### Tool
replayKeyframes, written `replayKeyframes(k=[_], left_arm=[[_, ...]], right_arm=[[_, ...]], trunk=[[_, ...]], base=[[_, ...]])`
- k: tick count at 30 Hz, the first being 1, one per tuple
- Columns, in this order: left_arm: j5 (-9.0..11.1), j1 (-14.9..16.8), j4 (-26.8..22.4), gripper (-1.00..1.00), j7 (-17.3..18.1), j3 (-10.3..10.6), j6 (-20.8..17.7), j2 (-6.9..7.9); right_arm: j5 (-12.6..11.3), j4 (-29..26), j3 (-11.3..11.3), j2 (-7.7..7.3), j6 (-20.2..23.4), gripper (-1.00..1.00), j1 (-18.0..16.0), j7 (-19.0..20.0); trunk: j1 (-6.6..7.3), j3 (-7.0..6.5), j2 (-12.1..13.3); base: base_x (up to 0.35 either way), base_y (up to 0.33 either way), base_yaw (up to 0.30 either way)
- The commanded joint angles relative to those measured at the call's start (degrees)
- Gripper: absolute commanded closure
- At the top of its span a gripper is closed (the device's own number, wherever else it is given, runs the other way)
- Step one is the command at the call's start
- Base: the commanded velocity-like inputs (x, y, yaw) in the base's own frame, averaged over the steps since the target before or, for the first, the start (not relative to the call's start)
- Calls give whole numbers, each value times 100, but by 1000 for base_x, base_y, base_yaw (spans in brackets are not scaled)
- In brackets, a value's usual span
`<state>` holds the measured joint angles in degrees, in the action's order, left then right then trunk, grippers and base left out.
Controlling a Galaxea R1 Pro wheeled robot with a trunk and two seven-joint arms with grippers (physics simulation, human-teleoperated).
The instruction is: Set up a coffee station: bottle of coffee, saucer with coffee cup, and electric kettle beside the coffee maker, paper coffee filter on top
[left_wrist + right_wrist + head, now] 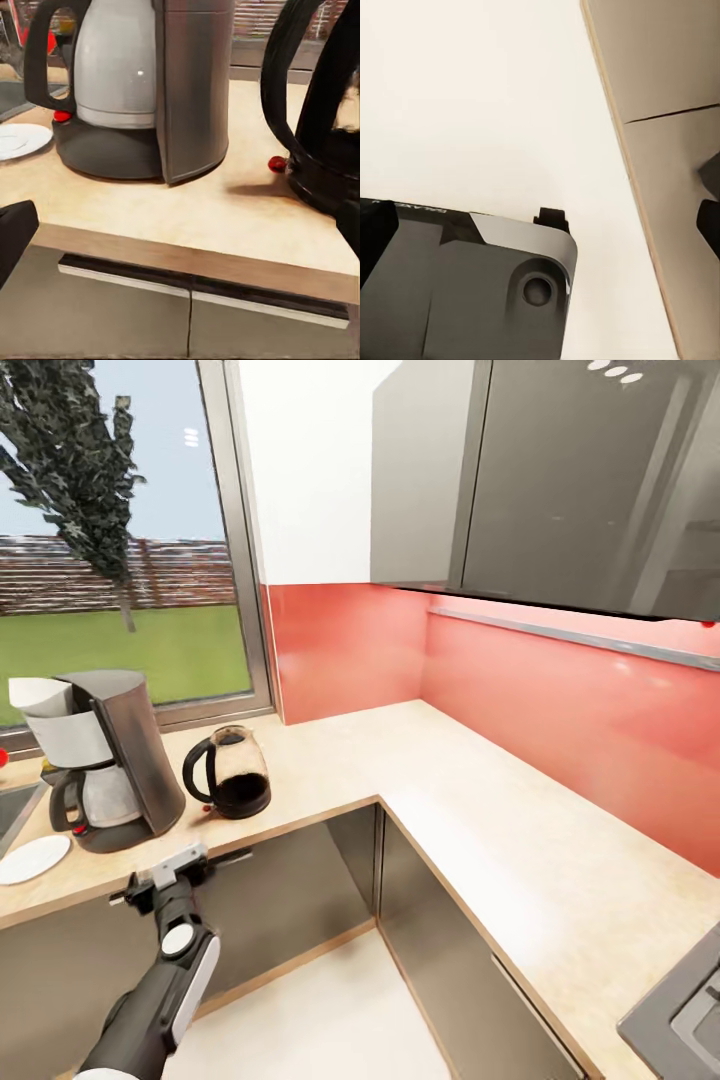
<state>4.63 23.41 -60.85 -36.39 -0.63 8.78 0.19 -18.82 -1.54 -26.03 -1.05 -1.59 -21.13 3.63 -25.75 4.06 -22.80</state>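
Observation:
The coffee maker stands on the countertop by the window, with a white paper filter on its top. Right beside it is the dark glass electric kettle. A white saucer lies bare in front of the coffee maker, near the counter's edge. My left gripper hovers just off that edge, below the gap between coffee maker and kettle, open and empty. The left wrist view faces the coffee maker, the kettle and the saucer. My right gripper is open, low over the floor.
The counter turns a corner and runs along the red backsplash toward a cooktop. A sink edge lies left of the coffee maker. Grey wall cabinets hang above. Base cabinet fronts stand under the counter.

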Motion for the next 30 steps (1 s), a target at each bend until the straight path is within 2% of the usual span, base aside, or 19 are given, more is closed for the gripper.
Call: replayKeyframes(k=[1,4,10,12,14,17,21,23,27,30], left_arm=[[47,-81,-33,-100,-4,8,36,1],[75,-255,-80,-100,-1,4,36,2],[311,-515,-50,-100,8,-11,36,17],[337,-777,-93,-100,9,-24,36,39],[347,-1176,-154,-100,5,-32,82,69],[346,-1594,-143,-100,3,-32,325,76],[328,-2079,-12,-100,15,-24,420,84],[287,-2308,439,-100,17,12,431,91],[258,-2400,1789,-100,124,43,437,94],[247,-2386,3007,-100,548,40,444,105]], right_arm=[[-60,8,-43,-1,-17,-100,-5,23],[-60,12,-43,-1,-17,-100,-5,23],[-58,13,-51,0,-14,-100,-5,31],[-59,14,-52,0,-12,-100,7,32],[-60,7,-52,6,-14,-100,70,32],[-60,6,-52,8,-11,-100,93,38],[-60,5,-52,20,-11,-100,99,40],[-60,5,-52,50,-11,-100,100,41],[-60,6,-52,76,-8,-100,100,41],[-66,3,-52,84,-8,-100,105,39]], trunk=[[-3,12,-12],[-3,12,-12],[-3,12,-12],[-3,12,-12],[-3,12,-12],[-3,12,-12],[-3,12,-12],[-3,12,-12],[-3,12,-12],[-3,12,-12]], base=[[-16,-5,0],[-7,-2,0],[-1,0,0],[0,0,0],[0,0,0],[0,0,0],[0,0,0],[0,0,0],[0,0,0],[0,0,0]])
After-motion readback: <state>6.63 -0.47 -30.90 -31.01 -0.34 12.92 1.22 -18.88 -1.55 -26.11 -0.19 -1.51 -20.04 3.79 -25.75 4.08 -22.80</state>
